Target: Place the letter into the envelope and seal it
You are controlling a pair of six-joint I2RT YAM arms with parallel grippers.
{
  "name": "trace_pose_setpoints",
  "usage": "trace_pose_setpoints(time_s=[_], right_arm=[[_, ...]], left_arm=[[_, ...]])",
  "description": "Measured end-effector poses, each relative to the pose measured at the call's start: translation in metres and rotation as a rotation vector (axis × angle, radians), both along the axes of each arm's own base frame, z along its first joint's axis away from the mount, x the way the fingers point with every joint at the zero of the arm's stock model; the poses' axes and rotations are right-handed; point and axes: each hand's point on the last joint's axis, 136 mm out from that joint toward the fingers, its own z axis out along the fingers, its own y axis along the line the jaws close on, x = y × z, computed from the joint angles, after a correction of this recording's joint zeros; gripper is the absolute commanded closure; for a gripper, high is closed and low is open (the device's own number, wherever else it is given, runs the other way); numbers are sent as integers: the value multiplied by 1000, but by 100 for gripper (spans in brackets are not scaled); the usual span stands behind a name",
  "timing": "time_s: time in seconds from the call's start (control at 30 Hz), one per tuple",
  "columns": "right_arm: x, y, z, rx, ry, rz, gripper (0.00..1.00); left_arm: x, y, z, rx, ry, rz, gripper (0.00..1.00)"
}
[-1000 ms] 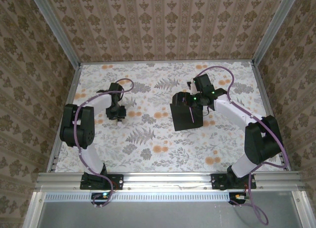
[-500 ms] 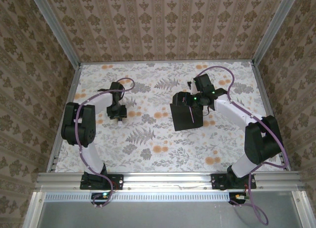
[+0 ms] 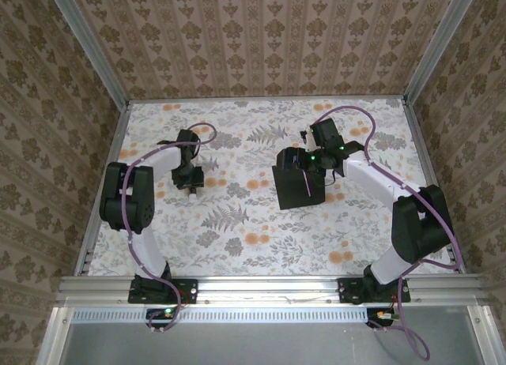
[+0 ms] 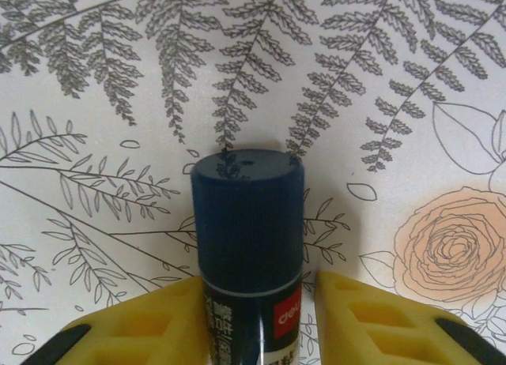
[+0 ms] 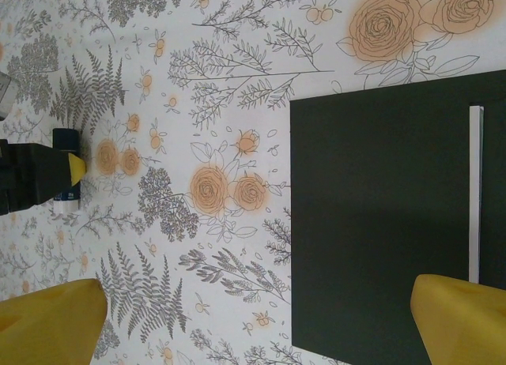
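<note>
On the floral table, flat black envelope

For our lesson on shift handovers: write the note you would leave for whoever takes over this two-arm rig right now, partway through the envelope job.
Grippers: left gripper open, fingers either side of the glue stick, not clamping it; right gripper wide open over the envelope, holding nothing.
Things: envelope lies flat; a thin white strip runs along one side, perhaps the letter's edge, I cannot tell.
Done: letter possibly inside, unconfirmed.
Left: check that, then probably glue and seal the flap.
</note>
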Motion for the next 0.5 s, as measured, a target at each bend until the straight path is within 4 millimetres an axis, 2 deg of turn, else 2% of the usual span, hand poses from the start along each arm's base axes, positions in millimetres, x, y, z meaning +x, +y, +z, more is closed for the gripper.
trace_pose_setpoints(time_s=[0.27, 0.5], right_arm=[[1, -2, 0, 0, 0, -5, 0], [1, -3, 0, 0, 1, -8, 0]], left_arm=[[0, -2, 0, -10, 2, -1, 72], [0, -3, 0, -12, 1, -9, 85]])
